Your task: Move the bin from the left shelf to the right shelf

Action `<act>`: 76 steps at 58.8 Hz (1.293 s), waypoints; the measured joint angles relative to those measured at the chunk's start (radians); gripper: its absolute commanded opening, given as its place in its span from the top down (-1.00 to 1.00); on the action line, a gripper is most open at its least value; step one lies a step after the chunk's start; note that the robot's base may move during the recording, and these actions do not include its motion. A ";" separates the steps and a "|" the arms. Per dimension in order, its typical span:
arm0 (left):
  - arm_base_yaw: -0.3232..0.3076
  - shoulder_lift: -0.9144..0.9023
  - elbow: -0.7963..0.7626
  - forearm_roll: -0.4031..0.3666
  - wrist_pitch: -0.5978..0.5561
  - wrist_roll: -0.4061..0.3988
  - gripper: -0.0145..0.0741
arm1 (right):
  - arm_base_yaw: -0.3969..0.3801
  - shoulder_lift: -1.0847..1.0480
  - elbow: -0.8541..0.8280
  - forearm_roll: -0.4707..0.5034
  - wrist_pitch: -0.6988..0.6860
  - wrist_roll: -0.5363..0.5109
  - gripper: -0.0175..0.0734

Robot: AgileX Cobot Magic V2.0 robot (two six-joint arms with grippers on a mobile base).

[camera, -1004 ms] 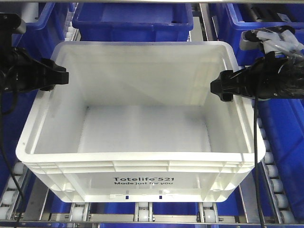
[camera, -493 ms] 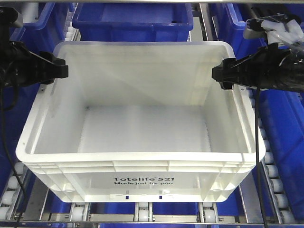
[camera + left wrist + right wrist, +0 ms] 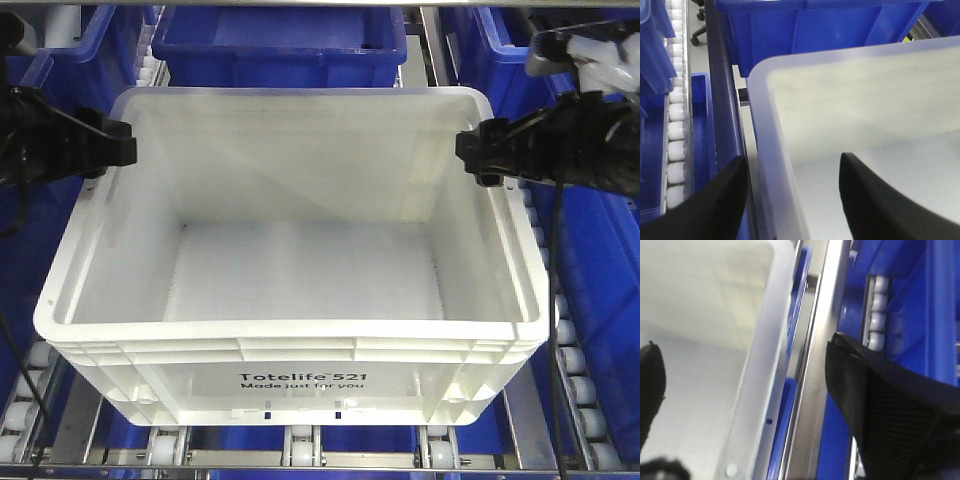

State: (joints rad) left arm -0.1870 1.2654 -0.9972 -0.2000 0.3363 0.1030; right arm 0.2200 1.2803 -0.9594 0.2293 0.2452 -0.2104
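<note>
The bin [image 3: 300, 260], white and empty, sits on the roller shelf [image 3: 300, 445] with its printed face toward the front camera. A blue bin [image 3: 280, 45] sits right behind it, more blue bins on both flanks.

Your left hand [image 3: 790, 195] is open, straddling the bin's left wall near the back corner: one finger inside, one outside, rim between them. No squeeze now in the wrist view. Your right hand [image 3: 740, 405] is open too, same setup on the bin's right wall, inner finger at the frame edge, outer finger out over the metal rail [image 3: 812, 390] beside the bin.

So you've let go of both side walls, hands rising, bin not moving.

Risks from here, as I judge them:
- Both hands are toward the bin's back end, so catching the rim on the way up may tip the front down and drag it on the rollers.
- Thick rolled rim and smooth plastic: a shallow pinch could slip off.
- Right outer finger is close to the rail beside the bin; rising skewed could snag it.
</note>
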 measured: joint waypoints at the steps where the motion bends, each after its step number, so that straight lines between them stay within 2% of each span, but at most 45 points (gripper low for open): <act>1: 0.000 -0.005 0.007 0.000 -0.004 0.000 -0.23 | 0.000 -0.012 0.021 0.003 -0.024 0.000 -0.67; 12: 0.000 -0.083 0.128 0.000 -0.119 0.000 -0.23 | 0.000 -0.125 0.202 0.023 -0.204 -0.001 -0.67; 22: 0.000 -0.196 0.286 0.000 -0.279 0.020 -0.23 | 0.000 -0.236 0.319 -0.005 -0.295 -0.007 -0.67; 29: 0.000 -0.294 0.407 0.000 -0.351 0.025 -0.23 | 0.000 -0.323 0.375 -0.038 -0.331 -0.008 -0.67; 50: 0.000 -0.636 0.657 0.000 -0.358 0.026 -0.23 | 0.000 -0.598 0.508 -0.076 -0.333 -0.011 -0.67; 61: 0.000 -0.808 0.728 0.000 -0.300 0.027 -0.23 | 0.000 -0.760 0.638 -0.077 -0.335 -0.011 -0.67; 76: 0.000 -0.902 0.769 0.000 -0.325 0.034 -0.23 | 0.000 -0.893 0.784 -0.079 -0.333 -0.019 -0.67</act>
State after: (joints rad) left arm -0.1870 0.3634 -0.2287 -0.2000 0.0116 0.1374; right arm 0.2200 0.3869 -0.1759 0.1506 -0.0876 -0.2289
